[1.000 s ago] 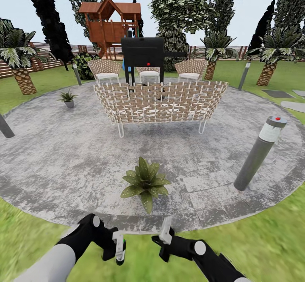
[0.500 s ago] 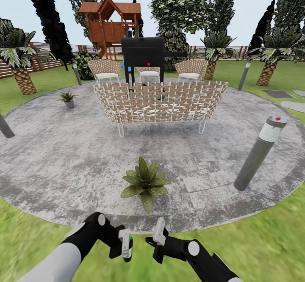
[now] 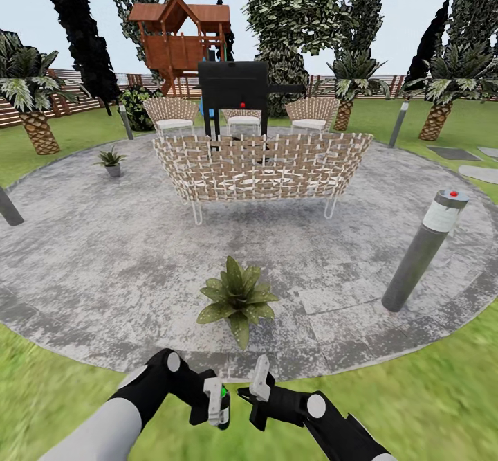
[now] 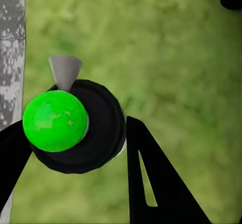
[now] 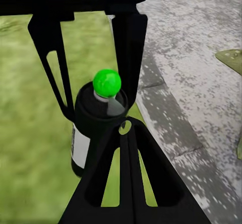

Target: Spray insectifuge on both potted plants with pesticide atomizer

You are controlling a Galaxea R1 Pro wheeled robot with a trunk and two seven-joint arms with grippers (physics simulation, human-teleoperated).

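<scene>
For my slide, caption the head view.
Left gripper holds the pesticide atomizer before a potted plant at the patio's edge.

I see a wicker sofa (image 3: 261, 167) mid-patio, black grill (image 3: 234, 87) behind it, grey bollard (image 3: 423, 250) right, wooden playhouse (image 3: 178, 35) beyond

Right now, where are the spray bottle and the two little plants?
pesticide atomizer (image 5: 96, 128), right wrist view, dark body.
near potted plant (image 3: 237, 297), head view, leaf rosette middle.
far potted plant (image 3: 111, 160), head view, leaves.

The small dark green-black atomizer bottle (image 5: 96, 133) shows a bright green top and white label between the black fingers of the left gripper (image 3: 218, 404). Just ahead of it lies the grey, pale-mottled paved patio (image 3: 104, 267), bearing a green, pale-speckled leafy plant (image 3: 237, 298); blurred green lawn (image 4: 176, 57) lies beneath.
</scene>
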